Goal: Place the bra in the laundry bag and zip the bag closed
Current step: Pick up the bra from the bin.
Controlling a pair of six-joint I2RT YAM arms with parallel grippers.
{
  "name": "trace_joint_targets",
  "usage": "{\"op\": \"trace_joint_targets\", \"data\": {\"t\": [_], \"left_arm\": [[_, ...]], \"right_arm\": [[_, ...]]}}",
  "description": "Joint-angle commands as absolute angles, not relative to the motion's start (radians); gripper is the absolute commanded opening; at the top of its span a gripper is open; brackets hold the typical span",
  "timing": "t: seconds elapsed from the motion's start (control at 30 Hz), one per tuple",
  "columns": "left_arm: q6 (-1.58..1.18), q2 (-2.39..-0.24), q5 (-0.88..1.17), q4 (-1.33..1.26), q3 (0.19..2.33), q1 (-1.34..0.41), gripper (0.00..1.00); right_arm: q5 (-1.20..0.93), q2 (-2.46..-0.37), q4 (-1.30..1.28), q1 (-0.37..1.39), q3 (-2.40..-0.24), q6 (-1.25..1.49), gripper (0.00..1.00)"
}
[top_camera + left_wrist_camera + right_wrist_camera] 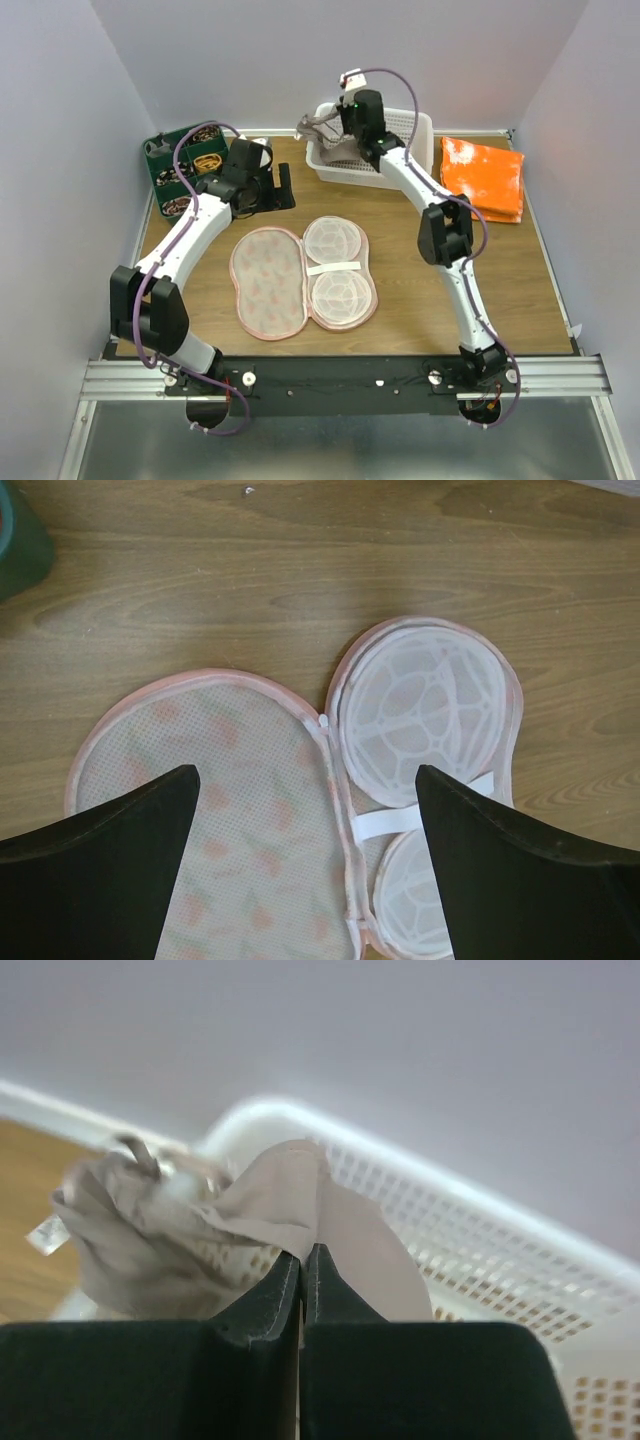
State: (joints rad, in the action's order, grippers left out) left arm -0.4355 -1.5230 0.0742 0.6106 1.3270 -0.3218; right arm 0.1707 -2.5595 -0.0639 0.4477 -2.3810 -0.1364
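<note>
Presently, my right jaws are pressed together, pinching a fold of the bra [250, 1210] at the left end of the white perforated basket [470, 1240] on the far side of the tabletop [410, 330]. The rest of the fabric hangs bunched to the left. My left jaws stand spread wide over the laundry bag [240, 810], touching nothing. The bag lies opened flat at mid-tabletop, printed half on the left, two round mesh cups on the right. An orange cloth [483, 178] lies far right.
</note>
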Motion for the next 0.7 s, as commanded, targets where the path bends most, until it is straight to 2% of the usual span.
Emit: {"op": "trace_joint_targets", "data": {"t": [0.0, 0.13, 0.4, 0.67], "left_arm": [[-0.449, -1.465, 0.104, 0.591, 1.302, -0.316, 0.99], [-0.453, -1.444, 0.101, 0.597, 1.282, -0.314, 0.99], [-0.466, -1.382, 0.084, 0.586, 1.266, -0.316, 0.99], [-0.468, -1.358, 0.103, 0.586, 1.259, -0.316, 0.99]], "right_arm": [[0.192, -2.378, 0.051, 0.453, -2.379, -0.124, 0.08], [0.152, -2.255, 0.012, 0.454, -2.356, -0.098, 0.06], [-0.044, -1.942, 0.005, 0.460, -2.134, -0.014, 0.05], [-0.267, -1.672, -0.164, 0.459, -1.970, 0.092, 0.05]]}}
